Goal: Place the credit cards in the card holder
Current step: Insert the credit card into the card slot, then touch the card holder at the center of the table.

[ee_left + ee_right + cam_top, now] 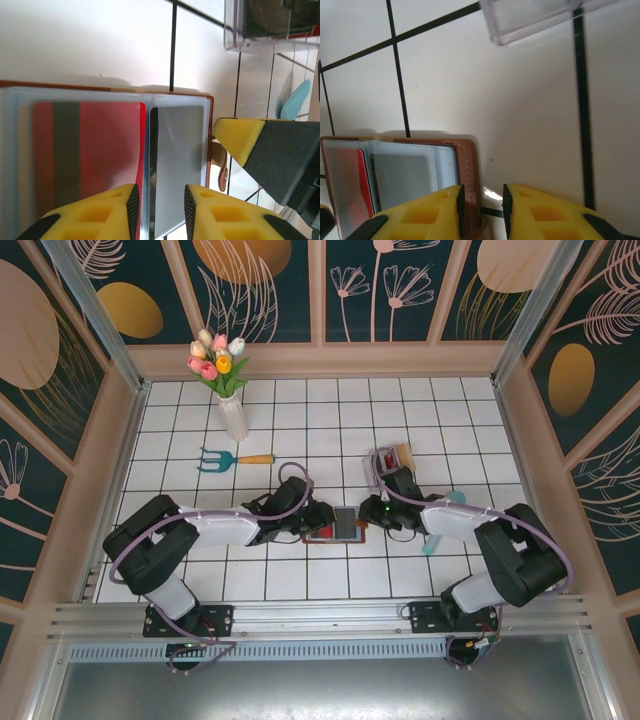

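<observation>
The card holder (340, 524), a brown leather wallet, lies open on the white tiles between my two grippers. Its clear sleeves hold a red card (100, 150) and a grey card (180, 160). My left gripper (161, 200) hovers over the grey card's sleeve with its jaws a little apart and nothing pinched. Its place from above is over the wallet (322, 521). My right gripper (481, 200) straddles the wallet's brown right edge (467, 155). One pad is near the leather and the other stands clear of it. From above the right gripper (366, 513) is at the wallet's right side.
A clear plastic card rack (392, 460) with more cards stands just behind the right gripper. A white vase of tulips (230, 405) and a teal garden fork (232, 459) are at the back left. A teal tool (455, 498) lies under the right arm.
</observation>
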You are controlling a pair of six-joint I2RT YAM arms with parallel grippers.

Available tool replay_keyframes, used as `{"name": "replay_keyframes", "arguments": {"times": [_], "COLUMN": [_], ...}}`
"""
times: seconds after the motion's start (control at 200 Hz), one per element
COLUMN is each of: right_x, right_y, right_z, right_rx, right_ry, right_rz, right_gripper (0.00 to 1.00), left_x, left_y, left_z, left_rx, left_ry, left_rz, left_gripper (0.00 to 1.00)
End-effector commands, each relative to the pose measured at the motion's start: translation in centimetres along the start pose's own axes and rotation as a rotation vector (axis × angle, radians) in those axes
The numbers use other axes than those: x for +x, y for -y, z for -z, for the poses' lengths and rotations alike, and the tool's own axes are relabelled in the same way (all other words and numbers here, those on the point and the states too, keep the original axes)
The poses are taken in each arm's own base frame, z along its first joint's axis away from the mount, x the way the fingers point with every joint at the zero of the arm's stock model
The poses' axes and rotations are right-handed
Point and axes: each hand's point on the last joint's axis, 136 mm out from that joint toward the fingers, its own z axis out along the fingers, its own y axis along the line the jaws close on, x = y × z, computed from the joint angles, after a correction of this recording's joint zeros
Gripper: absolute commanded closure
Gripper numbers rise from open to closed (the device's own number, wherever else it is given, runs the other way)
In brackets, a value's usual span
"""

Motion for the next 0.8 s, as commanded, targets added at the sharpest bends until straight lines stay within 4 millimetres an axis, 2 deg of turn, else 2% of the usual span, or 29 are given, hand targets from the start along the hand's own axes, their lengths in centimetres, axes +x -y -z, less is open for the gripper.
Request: {"name": "replay_keyframes", "arguments": {"times": [0.0,0.145,0.235,0.335,0.445,0.515,0.626,0.796], "right_x": [-1.5,-2.3,-1.2,-0.1,1.6,2.3,2.9,2.1], "right_y": [-0.4,-3.1,-6.3,-8.6,-10.1,-9.7,-7.1,-4.3], "right_z": [1.8,3.6,4.0,3.6,2.1,1.0,-0.2,1.2], "right_rx": [0.034,-0.064,-0.148,-0.178,-0.161,-0.088,0.06,0.198], "right_ry": [0.057,0.092,0.07,0.036,-0.017,-0.033,-0.054,0.008], "right_rz": [0.025,0.051,0.113,0.15,0.19,0.202,0.179,0.166], "right_gripper": [0.69,0.7,0.71,0.72,0.73,0.74,0.75,0.76], "left_x": [-0.3,-1.5,-2.3,-2.8,-2.9,-2.9,-2.6,-2.0], "left_y": [-1.0,-1.0,-1.6,-2.4,-2.7,-2.7,-2.6,-2.9], "left_z": [0.8,1.7,2.6,3.3,3.5,3.5,3.0,2.1], "left_rx": [-0.049,-0.08,-0.121,-0.161,-0.171,-0.17,-0.159,-0.157], "left_ry": [0.036,0.097,0.151,0.184,0.198,0.195,0.175,0.139], "left_rz": [-0.038,-0.053,-0.051,-0.051,-0.052,-0.055,-0.066,-0.077], "left_gripper": [0.66,0.66,0.63,0.62,0.6,0.59,0.6,0.6]}}
